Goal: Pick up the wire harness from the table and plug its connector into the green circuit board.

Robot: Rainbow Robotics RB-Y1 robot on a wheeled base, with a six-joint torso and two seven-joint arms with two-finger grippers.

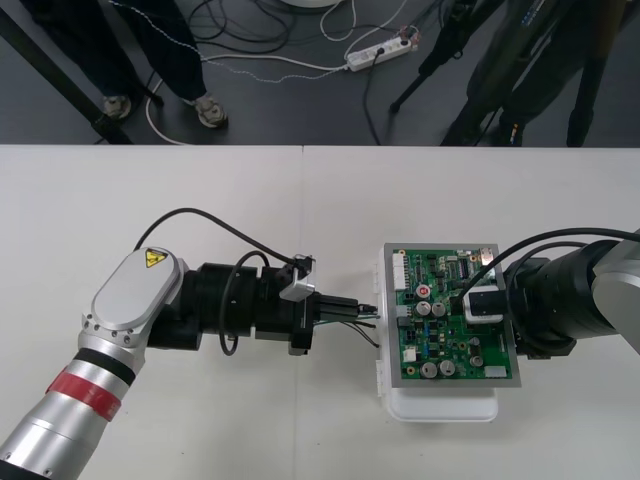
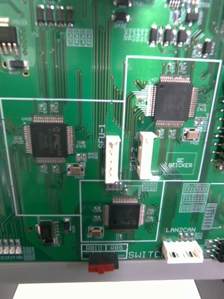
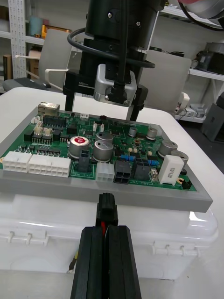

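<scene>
The green circuit board (image 1: pixel 450 335) sits on its white base (image 1: pixel 440 405) at the table's right. My left gripper (image 1: pixel 352 312) reaches in from the left, level with the board's left edge and a short gap from it. In the left wrist view it (image 3: pixel 106 230) is shut on the harness's black plug (image 3: pixel 106 210), with red wire showing between the fingers. The plug points at a whitish socket (image 3: pixel 122 175) on the board's (image 3: pixel 112 149) near edge, apart from it. My right gripper (image 3: pixel 102 112) stands over the board's far side, its fingers (image 3: pixel 69 100) wide apart. The right wrist view looks down on the board (image 2: pixel 93 93).
Thin harness wires (image 1: pixel 368 320) trail from the left fingers towards the board. White connector blocks (image 3: pixel 37 164) line the board's near edge beside a black socket. The left arm's black cable (image 1: pixel 200 215) loops above the table. Bare table (image 1: pixel 250 420) lies in front of the arm.
</scene>
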